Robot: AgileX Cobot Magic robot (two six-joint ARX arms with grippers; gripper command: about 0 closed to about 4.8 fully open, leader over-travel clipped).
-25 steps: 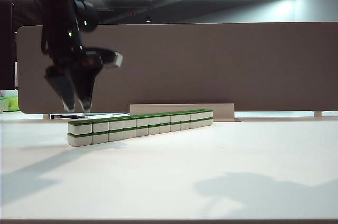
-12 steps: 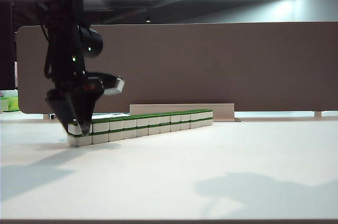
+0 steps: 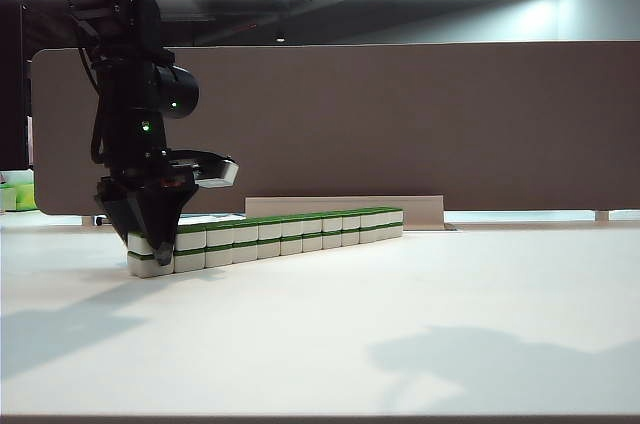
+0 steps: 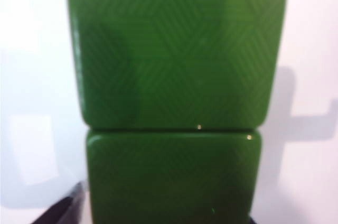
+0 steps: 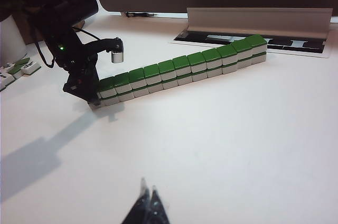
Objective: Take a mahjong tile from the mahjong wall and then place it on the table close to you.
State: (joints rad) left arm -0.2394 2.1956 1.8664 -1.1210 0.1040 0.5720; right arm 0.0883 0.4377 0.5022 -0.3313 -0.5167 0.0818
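Note:
The mahjong wall [image 3: 270, 236] is a long two-tier row of white tiles with green tops on the white table [image 3: 400, 324]; the right wrist view shows it running diagonally [image 5: 185, 68]. My left gripper [image 3: 148, 244] points down over the wall's near end, its dark fingers astride the top end tile [image 4: 174, 176]. The left wrist view is filled by green tile tops, with one fingertip [image 4: 66, 211] just beside the tile's edge. Whether the pads press the tile I cannot tell. My right gripper [image 5: 148, 192] is shut and empty, well above bare table far from the wall.
A brown-grey partition board [image 3: 400, 124] stands behind the table. A low grey ledge [image 3: 345, 206] lies just behind the wall's far end. A black pen [image 3: 125, 220] and some loose tiles [image 5: 21, 66] lie at the far left.
The left gripper has come down from above the table onto the wall's near end tile, and its fingers have drawn closer together. The right arm has not moved.

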